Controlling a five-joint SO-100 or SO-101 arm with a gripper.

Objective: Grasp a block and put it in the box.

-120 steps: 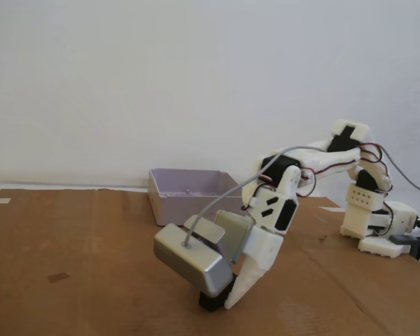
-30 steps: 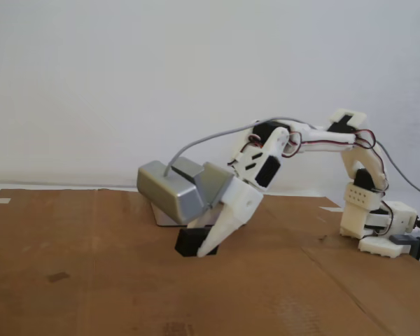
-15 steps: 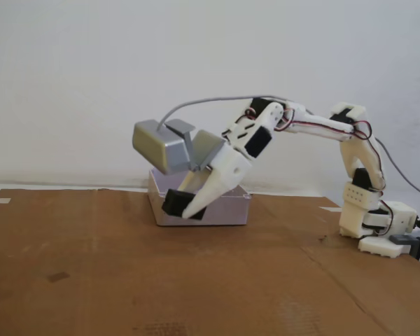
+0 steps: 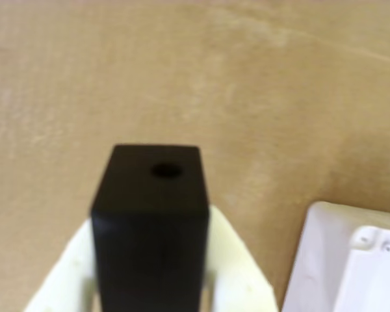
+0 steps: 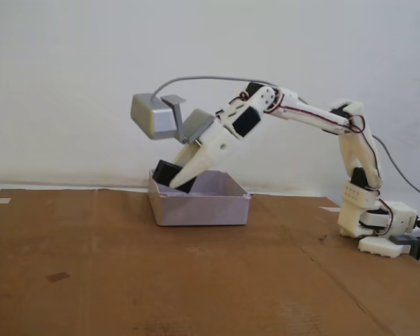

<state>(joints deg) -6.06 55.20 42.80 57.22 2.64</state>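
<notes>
The black block (image 5: pixel 172 176) is being gripped between the white fingers (image 5: pixel 196 166) of the gripper (image 5: pixel 176 183), which are being held closed on its sides. In the fixed view the block is being carried in the air, tilted, in front of the left part of the box (image 5: pixel 199 206), not yet over it, and higher than the rim; it is not touching the box.

In the wrist view the block (image 4: pixel 149 221) is being seen end-on, with a small round hole in its top face, and a white finger (image 4: pixel 237 273) is being pressed against each side of it. A white corner of the box (image 4: pixel 341 260) is being shown at the lower right of that view, apart from the block, with brown cardboard behind both.

The box is being supported by the cardboard-covered tabletop (image 5: pixel 126 280). The white arm (image 5: pixel 315 119) is being stretched out from its base (image 5: pixel 381 227) at the right of the fixed view, and a grey metallic casing (image 5: pixel 154 115) with a grey cable is being carried above the gripper.
</notes>
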